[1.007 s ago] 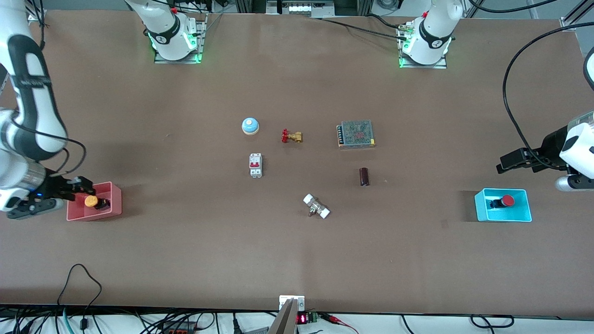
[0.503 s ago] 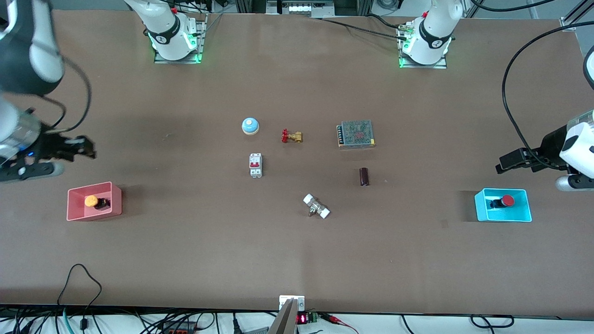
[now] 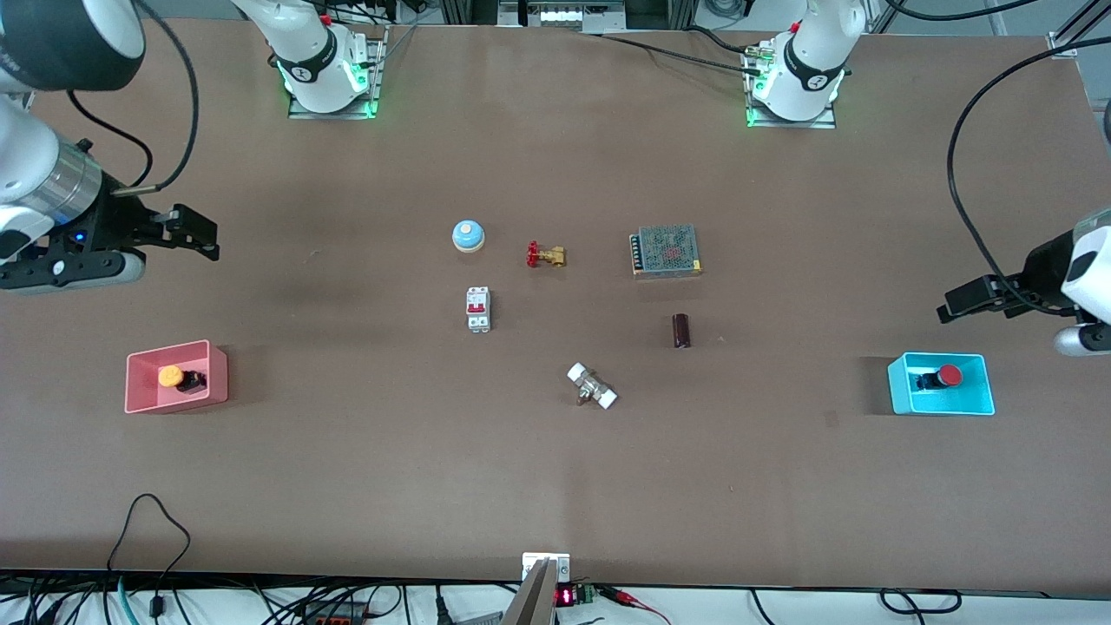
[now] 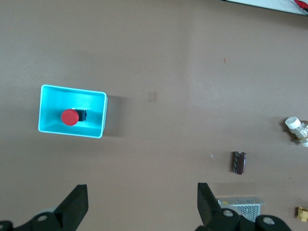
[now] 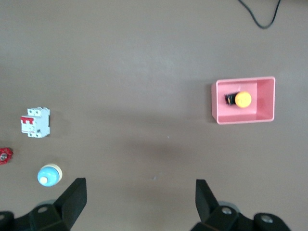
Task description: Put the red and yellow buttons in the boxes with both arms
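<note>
Two bins sit nearest the front camera, one at each end of the table. The pink box (image 3: 176,376) at the right arm's end holds one yellow-capped button (image 3: 170,376); the cyan box (image 3: 941,384) at the left arm's end holds one red-capped button (image 3: 949,375). Between them lie a white-ended fitting (image 3: 592,386), a dark cylinder (image 3: 681,331) and a white breaker (image 3: 477,308). Farther off, the right gripper (image 3: 200,236) and left gripper (image 3: 959,302) hang over bare table, both spread wide and empty.
</note>
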Robot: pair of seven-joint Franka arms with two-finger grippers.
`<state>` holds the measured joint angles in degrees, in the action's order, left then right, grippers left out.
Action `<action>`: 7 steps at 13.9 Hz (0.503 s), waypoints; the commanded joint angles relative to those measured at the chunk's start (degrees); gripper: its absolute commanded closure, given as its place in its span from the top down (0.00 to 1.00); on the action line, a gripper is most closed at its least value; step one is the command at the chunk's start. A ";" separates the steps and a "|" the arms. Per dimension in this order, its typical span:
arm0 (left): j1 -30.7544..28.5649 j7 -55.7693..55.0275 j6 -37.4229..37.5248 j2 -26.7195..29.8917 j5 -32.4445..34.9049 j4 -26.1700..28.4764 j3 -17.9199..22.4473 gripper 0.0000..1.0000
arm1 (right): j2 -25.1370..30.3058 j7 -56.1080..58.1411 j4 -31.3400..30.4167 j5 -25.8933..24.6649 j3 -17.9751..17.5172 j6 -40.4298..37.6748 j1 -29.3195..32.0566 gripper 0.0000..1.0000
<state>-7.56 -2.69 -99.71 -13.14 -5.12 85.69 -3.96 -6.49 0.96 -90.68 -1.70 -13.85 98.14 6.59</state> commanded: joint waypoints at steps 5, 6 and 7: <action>-0.44 0.23 4.00 4.78 1.16 1.83 -0.87 1.00 | 2.10 -0.61 1.11 0.04 -0.39 -2.25 -0.96 1.00; -0.44 0.23 3.91 5.40 1.16 2.37 -0.87 1.00 | 2.10 -0.61 1.29 -0.05 -0.22 -2.78 -1.05 1.00; -0.35 0.23 4.00 5.58 1.16 2.55 -0.87 1.00 | 2.10 -0.34 1.64 -0.75 0.04 -2.87 -0.88 1.00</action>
<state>-7.53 -2.76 -95.91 -10.20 -5.03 85.62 -4.36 -4.65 0.94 -90.31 -1.79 -14.03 96.91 5.87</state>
